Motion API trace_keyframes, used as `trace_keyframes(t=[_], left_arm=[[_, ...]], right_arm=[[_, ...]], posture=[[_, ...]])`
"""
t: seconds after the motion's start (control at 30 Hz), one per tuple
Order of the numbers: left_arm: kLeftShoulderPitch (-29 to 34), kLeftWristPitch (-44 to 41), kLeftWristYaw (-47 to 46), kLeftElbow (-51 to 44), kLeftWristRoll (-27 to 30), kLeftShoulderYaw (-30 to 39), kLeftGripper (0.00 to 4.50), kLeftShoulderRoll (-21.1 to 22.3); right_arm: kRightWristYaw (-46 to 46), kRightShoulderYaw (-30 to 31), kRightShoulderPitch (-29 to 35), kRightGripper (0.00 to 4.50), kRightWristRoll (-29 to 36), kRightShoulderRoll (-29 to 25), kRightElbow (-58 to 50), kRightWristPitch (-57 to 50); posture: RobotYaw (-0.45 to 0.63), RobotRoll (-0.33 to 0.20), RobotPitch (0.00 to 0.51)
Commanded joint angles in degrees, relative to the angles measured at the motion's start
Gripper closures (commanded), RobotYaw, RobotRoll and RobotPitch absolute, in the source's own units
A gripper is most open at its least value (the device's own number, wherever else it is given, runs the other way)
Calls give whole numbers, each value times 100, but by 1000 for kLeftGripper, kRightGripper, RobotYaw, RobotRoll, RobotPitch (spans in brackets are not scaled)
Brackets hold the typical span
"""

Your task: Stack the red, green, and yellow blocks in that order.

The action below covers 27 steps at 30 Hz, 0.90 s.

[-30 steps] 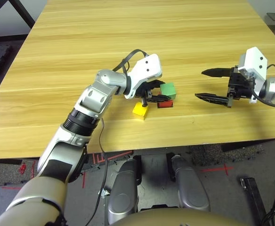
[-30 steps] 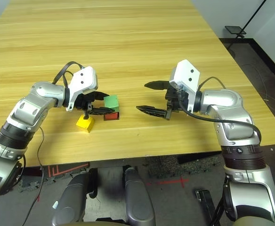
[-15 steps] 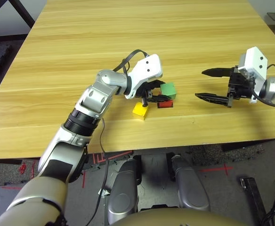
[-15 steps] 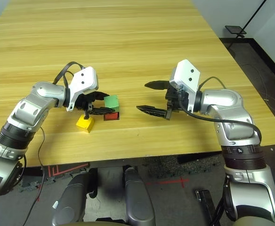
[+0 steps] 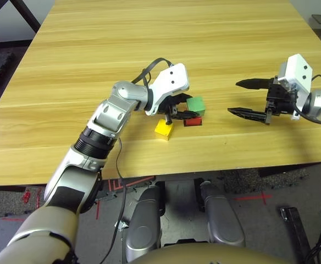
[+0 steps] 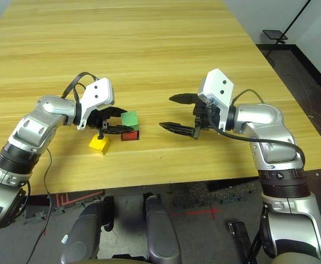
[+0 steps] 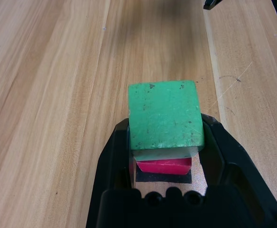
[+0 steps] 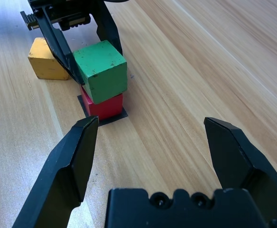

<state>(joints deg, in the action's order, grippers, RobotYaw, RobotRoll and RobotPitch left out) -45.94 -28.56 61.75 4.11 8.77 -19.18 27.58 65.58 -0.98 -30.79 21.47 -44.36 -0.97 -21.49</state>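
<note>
Item: light wooden desk (image 5: 149, 49), three cubes lying near its front edge, toward the middle.
- Small matte red cube (image 8: 103, 105): sitting on a flat black square patch (image 7: 163, 176).
- Small matte green cube (image 7: 164, 114): resting on top of the red cube, slightly skewed.
- Small matte yellow cube (image 5: 164, 128): lying on the desk just beside the stack, on its left.
- Left gripper (image 5: 183, 110): clamping the green cube between its fingers.
- Right gripper (image 6: 174, 113): hanging wide apart, right of the stack, gripping nothing.
</note>
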Motion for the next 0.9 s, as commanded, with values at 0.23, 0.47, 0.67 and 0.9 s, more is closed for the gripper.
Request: trace_keyframes(t=[0.23,0.47,0.67,0.9], left_arm=[[83,-30,84,-26,-65,-80,2450,49],[63,-76,85,-48,-80,-82,1618,84],[13,-71,69,38,-135,-63,13,73],[19,-284,184,-205,-101,18,13,274]], right_arm=[[5,-3,-15,0,-4,-17,74,24],[0,11,-22,0,-5,-8,88,22],[18,22,-55,0,-16,-12,138,36],[36,31,-104,0,-25,-24,183,31]], posture=[[220,68,246],[222,69,243],[225,68,245],[228,70,246]])
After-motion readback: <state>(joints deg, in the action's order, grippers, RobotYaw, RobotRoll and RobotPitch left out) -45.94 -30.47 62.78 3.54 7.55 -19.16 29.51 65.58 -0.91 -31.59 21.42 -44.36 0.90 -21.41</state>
